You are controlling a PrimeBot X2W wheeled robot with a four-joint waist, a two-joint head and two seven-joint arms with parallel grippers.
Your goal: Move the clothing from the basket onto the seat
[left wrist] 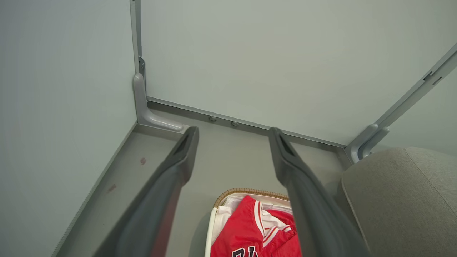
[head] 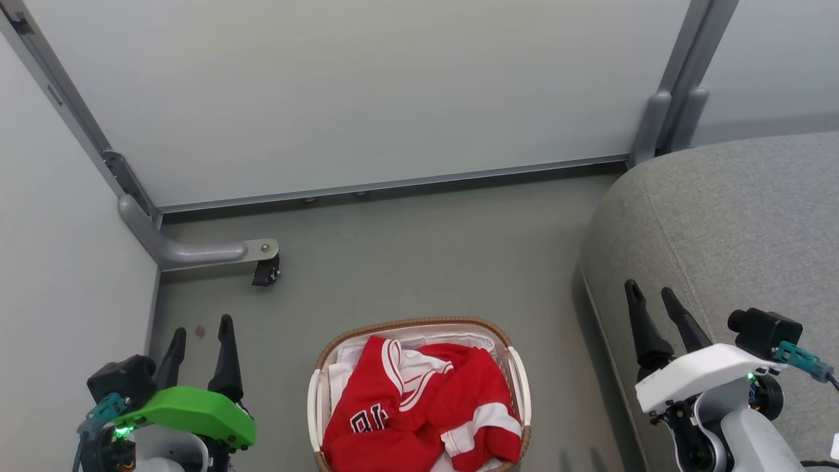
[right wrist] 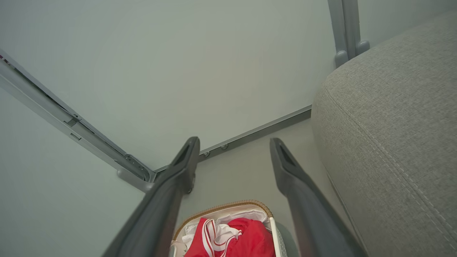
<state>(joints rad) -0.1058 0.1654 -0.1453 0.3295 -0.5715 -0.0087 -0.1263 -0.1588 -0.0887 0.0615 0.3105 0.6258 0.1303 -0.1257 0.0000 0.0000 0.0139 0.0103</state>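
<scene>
left wall panel: a pale grey-green partition is running along 9 o'clock in the head view, ending at a metal post in the 10 o'clock corner.
left gripper: it is hovering at 7 o'clock above the floor, just beside the left wall panel. Its two dark fingers are standing wide apart with nothing between them.
frame foot: a grey metal foot is jutting from the corner post across the floor, ending in a small black caster.
floor: smooth grey flooring is spreading between the panels and the seat. A reddish spot is showing near the left gripper's fingertips.
back panel: a plain pale partition is spanning 12 o'clock, with a metal rail along its base.
basket: it is sitting on the floor at 6 o'clock, between the two grippers, with its brown woven rim and white liner showing.
clothing: a red jersey with white stripe bands is lying crumpled inside the basket over the white liner, and neither gripper is touching it.
seat: the grey upholstered cushion is occupying 3 to 4 o'clock, with a rounded corner and a stitched seam. A strip of floor is separating it from the basket.
right gripper: it is showing at 4 o'clock against the seat's edge, with its fingers spread wide and holding nothing.
</scene>
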